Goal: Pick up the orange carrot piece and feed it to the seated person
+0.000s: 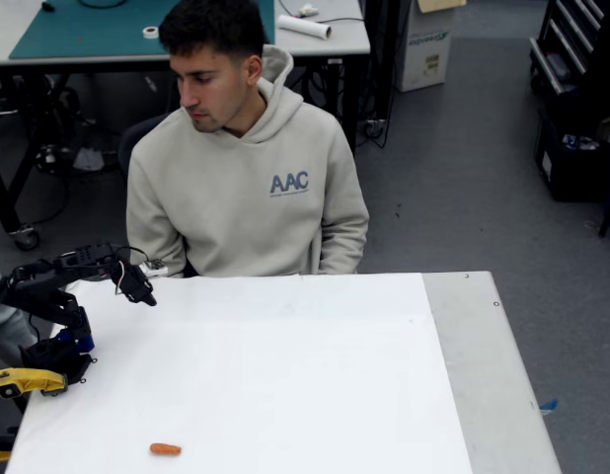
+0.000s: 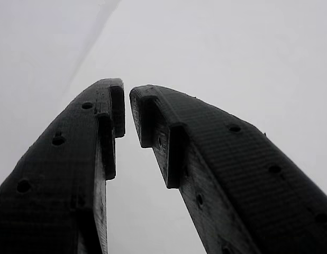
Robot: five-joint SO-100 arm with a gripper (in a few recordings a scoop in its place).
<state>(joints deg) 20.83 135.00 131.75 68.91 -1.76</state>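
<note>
Fingers (image 2: 126,106) on my wrist view sit nearly closed, a thin gap at the tips, nothing between them, white table (image 2: 232,47) beyond. From the fixed view, the orange carrot piece (image 1: 166,449) lies near the table's (image 1: 315,375) front edge, well apart from the fingers (image 1: 145,294) hovering at the far left. Behind the table sits the seated person (image 1: 246,178), looking down.
</note>
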